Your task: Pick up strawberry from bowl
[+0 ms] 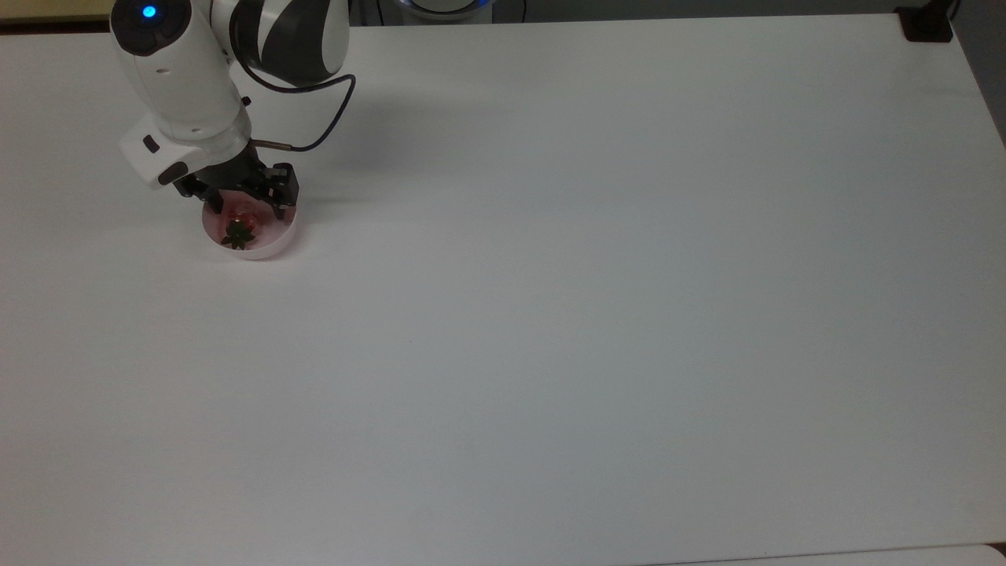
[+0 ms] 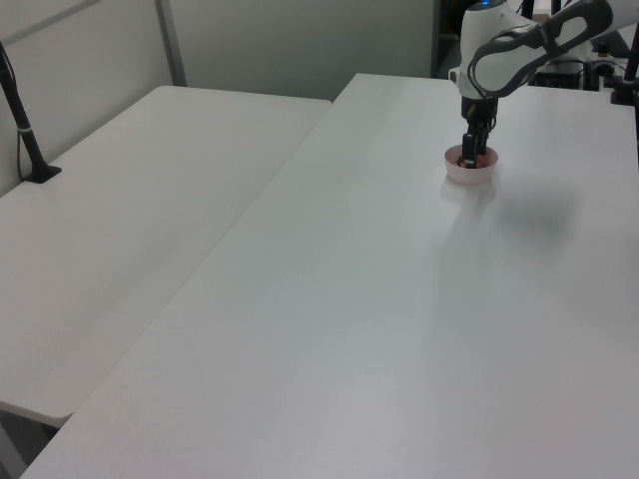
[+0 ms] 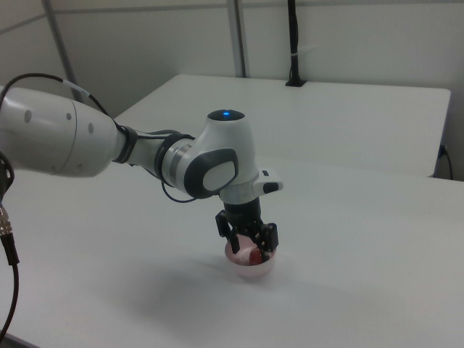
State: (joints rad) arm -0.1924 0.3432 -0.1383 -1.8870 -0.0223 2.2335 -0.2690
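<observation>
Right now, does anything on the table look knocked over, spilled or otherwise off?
Nothing stands out. The pink bowl sits upright on the white table, and the strawberry lies inside it, leafy cap showing in the top view. The gripper reaches into the bowl with a finger on each side of the berry.
</observation>
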